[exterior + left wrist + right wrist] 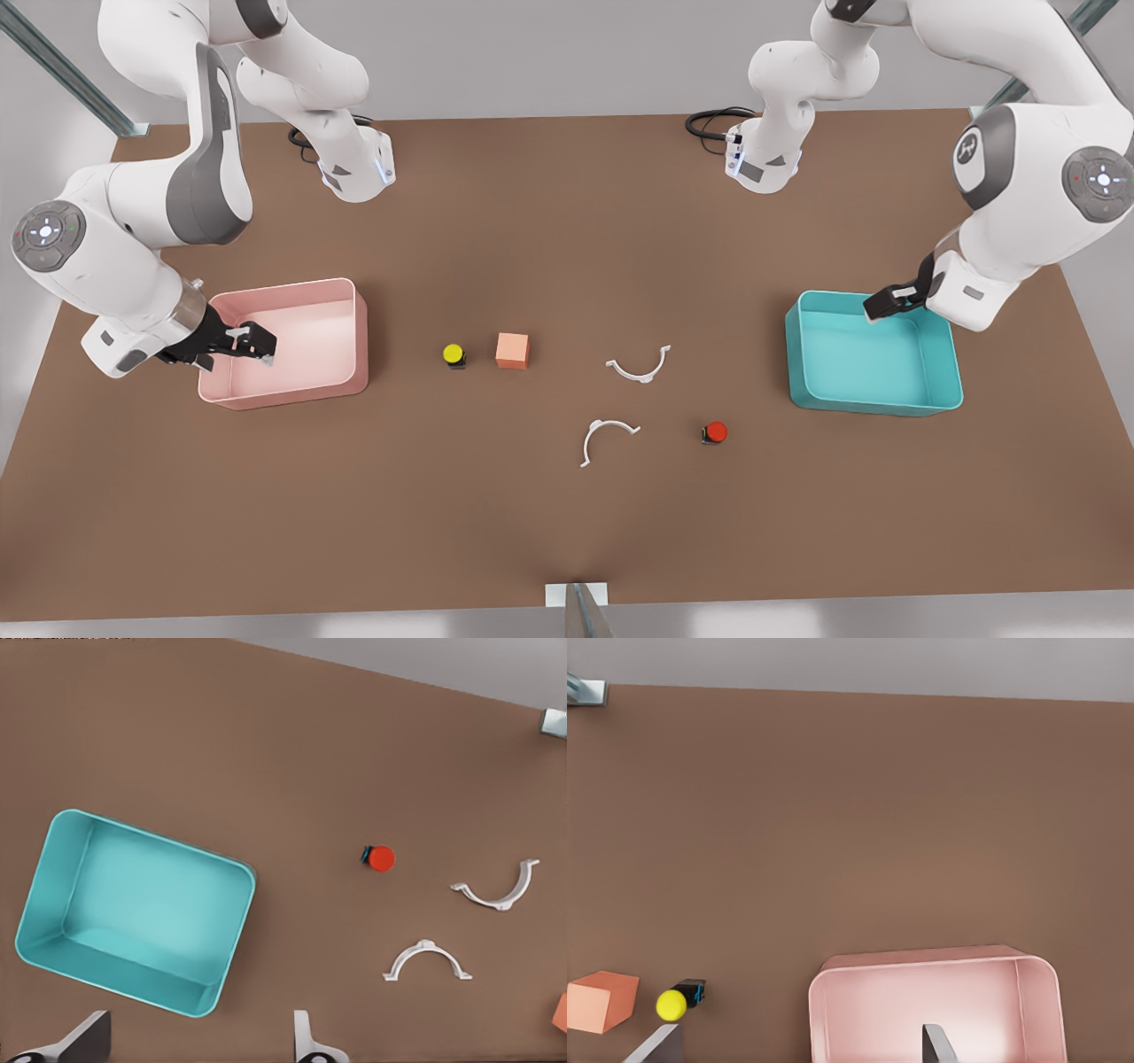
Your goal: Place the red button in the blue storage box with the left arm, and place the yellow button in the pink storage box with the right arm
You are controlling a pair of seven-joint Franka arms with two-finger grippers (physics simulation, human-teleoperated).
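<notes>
Two buttons sit loose on the counter [354, 523]: yellow button [454, 354] just beside an orange cube [512, 350], near the pink storage box [359, 332]; red button [714, 432] w/ two white curved clips [638, 365] close by, apart from the blue storage box [948, 363]. Left gripper [886, 303] hangs over the blue box's rim at the front view's right, fingers [89, 1036] spread apart, holding nothing. Right gripper [257, 344] hovers over the pink box at the front view's left, fingers [939, 1045] also apart, empty.
</notes>
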